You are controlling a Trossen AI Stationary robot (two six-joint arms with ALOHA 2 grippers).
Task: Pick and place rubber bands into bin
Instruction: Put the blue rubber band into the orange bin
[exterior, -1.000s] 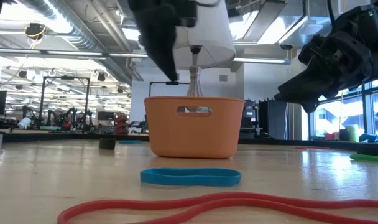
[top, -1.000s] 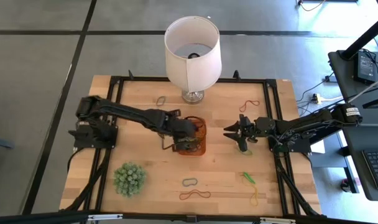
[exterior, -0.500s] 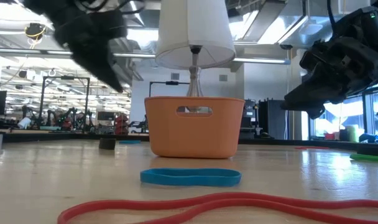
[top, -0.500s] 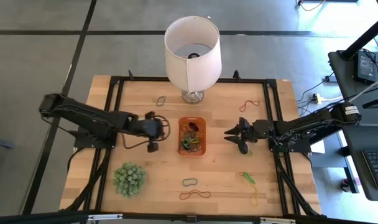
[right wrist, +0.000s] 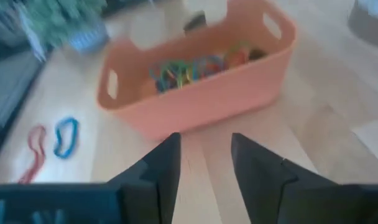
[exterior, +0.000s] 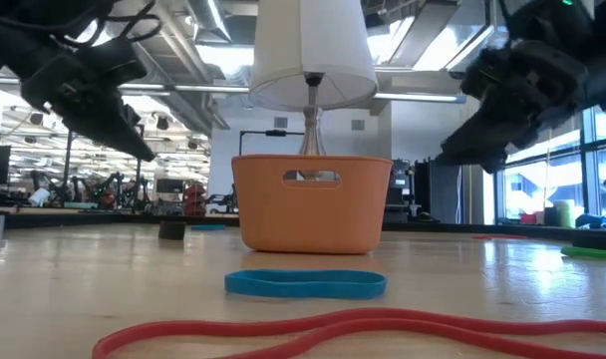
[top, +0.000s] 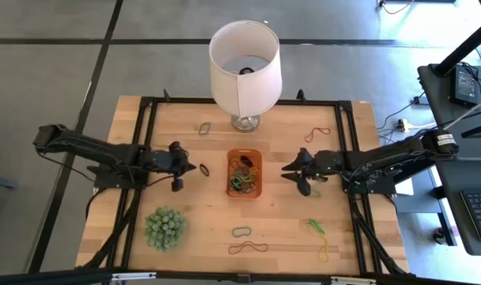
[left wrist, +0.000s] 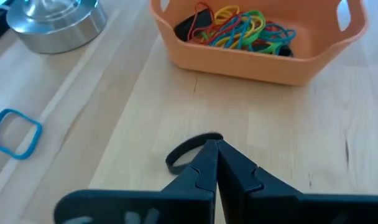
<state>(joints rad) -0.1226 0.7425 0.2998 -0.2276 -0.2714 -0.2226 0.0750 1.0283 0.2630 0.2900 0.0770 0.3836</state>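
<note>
The orange bin stands mid-table with several coloured rubber bands heaped inside. My left gripper hangs shut above the table, left of the bin. A black rubber band lies flat on the wood just beyond its tips, and the gripper does not touch it. My right gripper hovers open to the right of the bin, its fingers pointing at the bin's wall with nothing between them. In the low view both grippers, the left and the right, hang clear of the tabletop.
A white lamp stands at the far edge and a spiky green plant near left. Loose bands lie about: blue, red, blue, red, green, yellow.
My left gripper has drawn back from above the bin toward the table's left edge, sinking a little and staying shut. My right gripper has barely moved, still open.
</note>
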